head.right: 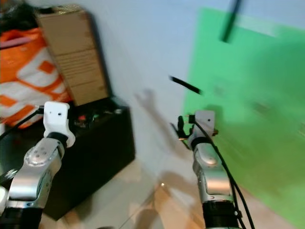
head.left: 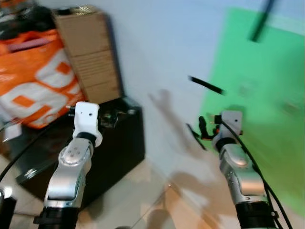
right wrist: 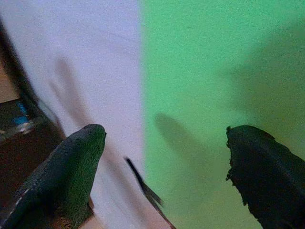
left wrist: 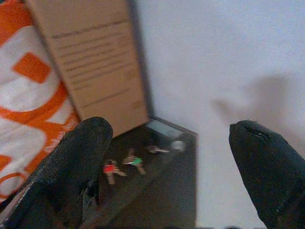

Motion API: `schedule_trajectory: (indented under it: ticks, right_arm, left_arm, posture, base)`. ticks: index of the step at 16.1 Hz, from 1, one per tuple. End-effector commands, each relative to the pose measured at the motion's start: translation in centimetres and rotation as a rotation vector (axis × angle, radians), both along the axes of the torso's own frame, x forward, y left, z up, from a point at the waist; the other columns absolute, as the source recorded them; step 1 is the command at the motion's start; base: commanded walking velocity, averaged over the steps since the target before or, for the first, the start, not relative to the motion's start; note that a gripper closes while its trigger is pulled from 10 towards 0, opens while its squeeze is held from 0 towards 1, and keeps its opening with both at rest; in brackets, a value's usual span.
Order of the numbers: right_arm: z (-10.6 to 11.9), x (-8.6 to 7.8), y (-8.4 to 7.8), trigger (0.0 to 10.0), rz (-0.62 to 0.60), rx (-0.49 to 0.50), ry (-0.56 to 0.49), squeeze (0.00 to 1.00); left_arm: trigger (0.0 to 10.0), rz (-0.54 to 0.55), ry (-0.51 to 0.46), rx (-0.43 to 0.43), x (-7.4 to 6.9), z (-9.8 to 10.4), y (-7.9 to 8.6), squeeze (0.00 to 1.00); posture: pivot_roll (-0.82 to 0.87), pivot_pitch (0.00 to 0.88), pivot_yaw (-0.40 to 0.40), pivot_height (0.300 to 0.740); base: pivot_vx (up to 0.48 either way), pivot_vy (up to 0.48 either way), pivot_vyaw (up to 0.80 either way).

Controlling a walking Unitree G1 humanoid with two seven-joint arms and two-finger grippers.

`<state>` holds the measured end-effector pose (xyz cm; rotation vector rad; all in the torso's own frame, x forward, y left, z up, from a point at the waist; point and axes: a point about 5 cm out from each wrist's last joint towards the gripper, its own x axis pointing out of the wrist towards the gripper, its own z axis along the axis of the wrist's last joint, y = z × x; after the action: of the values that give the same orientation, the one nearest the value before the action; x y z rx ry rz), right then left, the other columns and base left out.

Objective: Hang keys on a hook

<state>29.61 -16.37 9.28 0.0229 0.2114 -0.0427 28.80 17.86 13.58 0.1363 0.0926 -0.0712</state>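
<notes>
Orange bag [head.left: 33, 76] and cardboard box [head.left: 90, 52] at far left. Keys [left wrist: 124, 164] lying on black cabinet [head.left: 121, 143] by the box. Left gripper [left wrist: 167, 176] spread wide, aimed at them. Right gripper [right wrist: 164, 176] released, empty, facing green panel [head.left: 257, 95]; black hook [head.left: 206, 85] on wall.

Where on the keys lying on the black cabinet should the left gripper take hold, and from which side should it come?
Judging from the left wrist view, the keys lie flat and spread out on the black cabinet by the cardboard box. The open left gripper had best come down from above and pinch one key by its head. The blur hides any ring.
</notes>
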Motion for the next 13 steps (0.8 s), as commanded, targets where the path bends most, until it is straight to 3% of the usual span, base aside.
schedule_trajectory:
  ticks: [1,4,13]
  right_arm:
    - [0.54,0.35,1.04,10.0,0.036,0.006,-0.022,1.0]
    - [0.63,0.47,1.0,10.0,0.032,0.007,-0.024,1.0]
    - [0.8,0.81,0.9,10.0,0.032,-0.001,-0.031,1.0]
  left_arm:
    - [10.0,0.014,0.012,0.008,-0.03,0.0,0.54,0.24]
    - [10.0,0.016,0.011,0.007,-0.02,0.0,0.48,0.23]
    - [10.0,0.022,0.009,0.001,0.12,0.06,0.41,0.23]
  posture:
    - [0.04,0.0,0.021,0.74]
    - [0.04,0.0,0.019,0.74]
    - [0.04,0.0,0.012,0.74]
  base:
    - [0.326,0.0,0.8]
    - [0.336,0.0,0.8]
    - [0.331,0.0,0.0]
